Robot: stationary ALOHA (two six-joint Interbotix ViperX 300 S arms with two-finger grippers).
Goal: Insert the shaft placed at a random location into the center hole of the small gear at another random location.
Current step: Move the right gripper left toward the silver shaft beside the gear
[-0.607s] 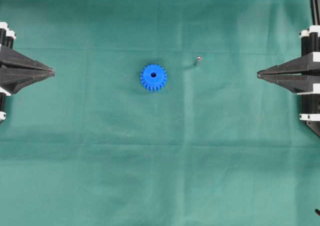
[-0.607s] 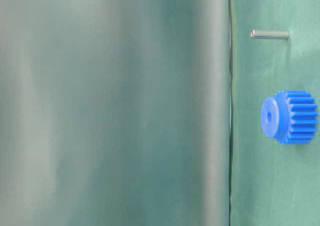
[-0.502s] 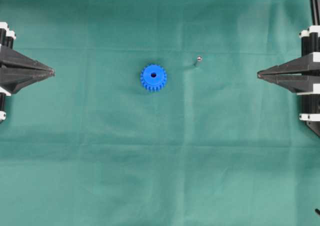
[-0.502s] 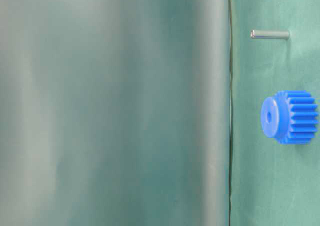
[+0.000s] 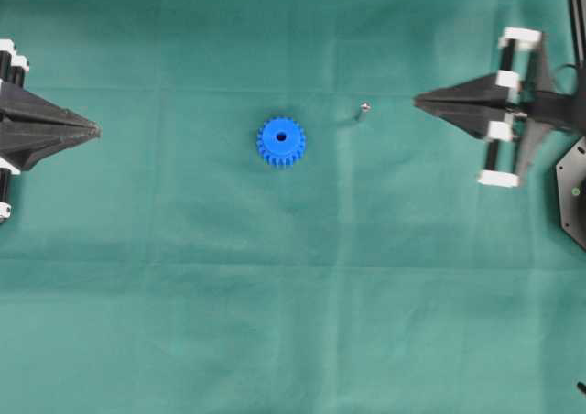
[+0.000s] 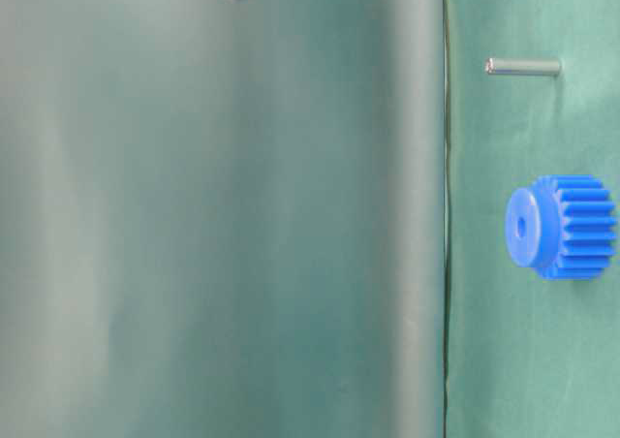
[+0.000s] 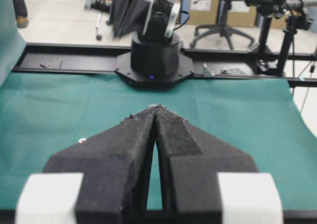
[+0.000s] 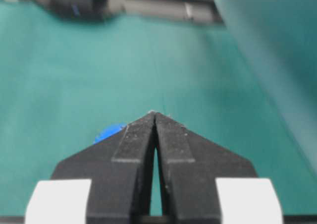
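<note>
Blue small gear beside shaft

A green cloth covers the table (faint fold creases show); on it lie the small gear and, nearby, the shaft.

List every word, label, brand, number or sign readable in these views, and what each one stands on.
None can be read.
Small gear: plain blue, no marking.
Shaft: bare metal, no marking.
Left gripper and right gripper: black fingers, blank white blocks.
Cardboard boxes behind the table, in the left wrist view: pale labels, too small to read.
</note>
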